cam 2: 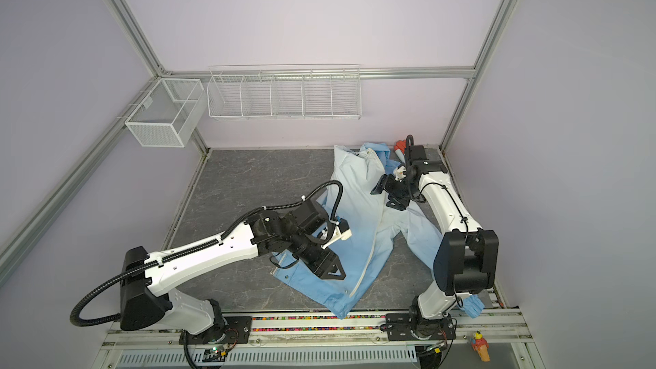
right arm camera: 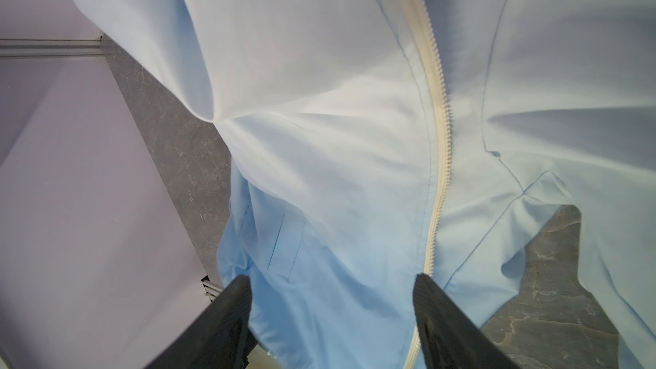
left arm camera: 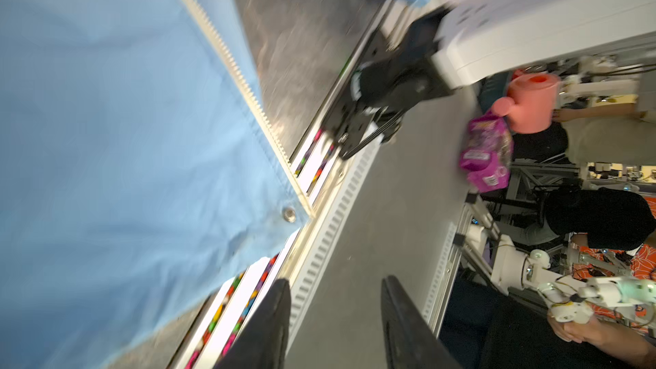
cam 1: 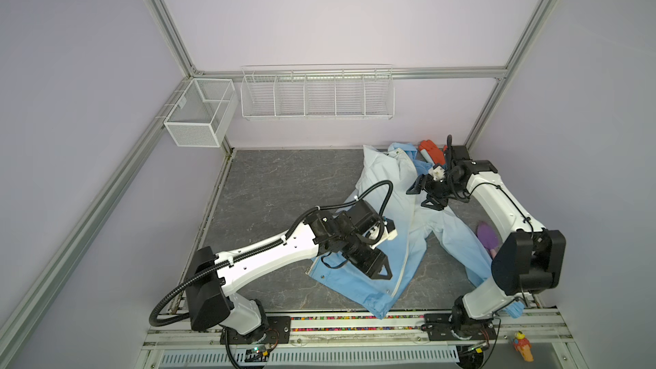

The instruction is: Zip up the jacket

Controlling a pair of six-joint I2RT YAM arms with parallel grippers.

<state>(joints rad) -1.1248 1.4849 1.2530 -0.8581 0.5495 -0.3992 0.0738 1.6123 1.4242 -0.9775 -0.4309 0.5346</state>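
Left gripper (left arm camera: pixel 336 282) is sitting nearest its wrist camera, fingers standing apart and gripping nothing. In both top views it is hovering over the darker blue lower panel of the jacket (cam 1: pixel 397 214), beside the zipper (cam 1: pixel 405 257). Jacket is lying crumpled on the right half of the grey table (cam 1: pixel 277 189), its hem reaching the front rail. Zipper teeth are showing bare along the lower front edge. Right gripper (right arm camera: pixel 333 278) is hovering over the paler upper part, fingers spread wide, holding nothing.
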